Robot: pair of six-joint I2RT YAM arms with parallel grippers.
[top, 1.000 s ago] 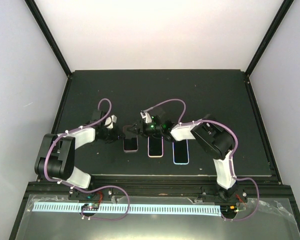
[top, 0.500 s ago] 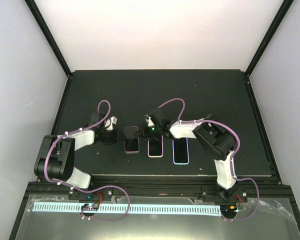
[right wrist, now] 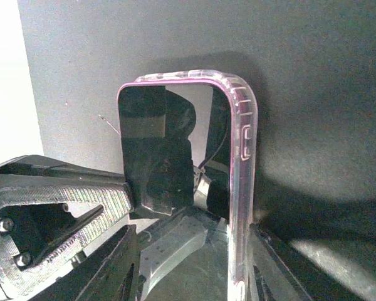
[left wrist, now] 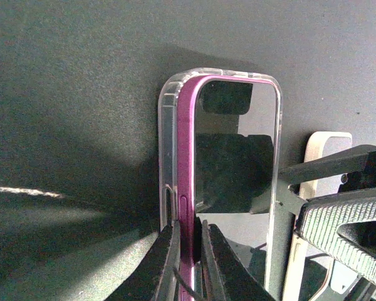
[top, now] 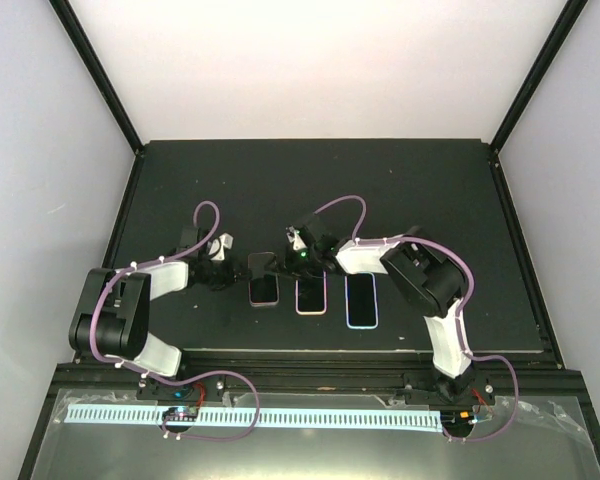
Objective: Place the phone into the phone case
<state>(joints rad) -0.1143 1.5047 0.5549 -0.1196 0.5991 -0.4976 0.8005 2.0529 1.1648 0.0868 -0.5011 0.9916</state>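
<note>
Over at the left end of a row of three handsets on the black table (top: 310,180), the clear soft-plastic phone case (left wrist: 165,125) lies flat with the pink-edged phone with a glossy black screen (left wrist: 238,157) sitting inside it, screen up. The case wraps the far corners and the right side pretty snugly. Along the left side, though, the pink edge shows as a fat strip just inside the clear wall, so honestly I can't tell if that side is fully seated. The left gripper (left wrist: 190,251) has its fingers pinched together right on that pink edge, by the side buttons. The right gripper (right wrist: 194,269) comes in from the right, fingers spread apart with the cased phone's right edge running between them. They're not actually squeezing it. Just right of the first handset lies a second phone with a pale pinkish rim (top: 311,293), and right of that a third phone with a bluish rim (top: 361,300), both flat. Can't make out whether those rims are cases.
</note>
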